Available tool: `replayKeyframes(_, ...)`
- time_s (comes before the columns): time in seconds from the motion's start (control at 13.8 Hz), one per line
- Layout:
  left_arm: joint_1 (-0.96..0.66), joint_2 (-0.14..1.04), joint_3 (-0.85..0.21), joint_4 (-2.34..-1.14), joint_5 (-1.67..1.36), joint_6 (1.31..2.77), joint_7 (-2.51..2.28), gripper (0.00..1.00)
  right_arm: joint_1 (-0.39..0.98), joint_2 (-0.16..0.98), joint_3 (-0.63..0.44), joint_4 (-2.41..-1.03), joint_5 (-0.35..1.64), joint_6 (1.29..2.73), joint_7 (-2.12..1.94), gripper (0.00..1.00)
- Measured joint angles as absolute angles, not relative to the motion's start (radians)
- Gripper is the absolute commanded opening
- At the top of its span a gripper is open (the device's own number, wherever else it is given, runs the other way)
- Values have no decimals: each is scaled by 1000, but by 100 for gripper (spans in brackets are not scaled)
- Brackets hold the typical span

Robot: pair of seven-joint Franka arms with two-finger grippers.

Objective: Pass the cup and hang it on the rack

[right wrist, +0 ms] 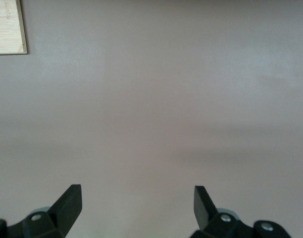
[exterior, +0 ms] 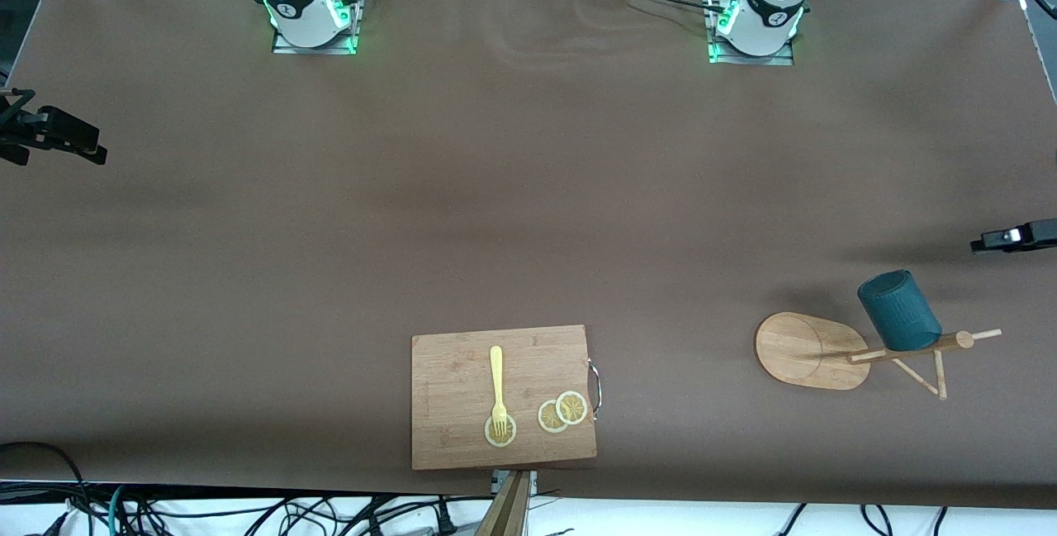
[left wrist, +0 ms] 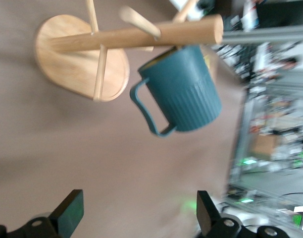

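The cup (exterior: 898, 310) hangs on the rack (exterior: 813, 350), toward the left arm's end of the table. In the left wrist view the cup (left wrist: 183, 90) sits tilted under the post, hooked on a peg, its handle pointing toward the side of the oval base (left wrist: 75, 64).

The left gripper (left wrist: 136, 210) has its fingers spread wide with nothing between them, and hangs apart from the cup, near the table's edge at the left arm's end (exterior: 1011, 237).

The right gripper (right wrist: 136, 206) is also spread and empty, over bare brown cloth; that arm waits at its own end (exterior: 49, 135).

A board (exterior: 502, 396) lies near the front camera, bearing a fork (exterior: 497, 387) and lemon slices (exterior: 563, 412).
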State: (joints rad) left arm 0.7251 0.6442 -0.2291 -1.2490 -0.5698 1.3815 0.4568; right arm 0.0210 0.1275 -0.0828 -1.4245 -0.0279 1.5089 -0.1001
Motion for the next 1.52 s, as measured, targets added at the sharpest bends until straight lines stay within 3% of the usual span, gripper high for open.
replayKeyframes(0.51,349,453,-237,-1251,-78,1401,411,100,21,128,-82,-1424,-28,1510,-100,100)
replayKeyframes(0.8,170,403,-236,-1252,-21,1399,245,100,21,128,-82,-1424,-28,1510,-100,100)
replayKeyframes(1.09,100,382,-233,-1252,3,1414,176,100,19,128,-83,-1424,-19,1510,-99,100)
replayKeyframes(1.3,3,329,-128,-1295,43,1600,163,100,18,128,-83,-1424,-15,1510,-99,100)
replayKeyframes(1.52,-52,199,-24,-1450,46,1754,163,100,17,128,-83,-1424,-15,1510,-99,100)
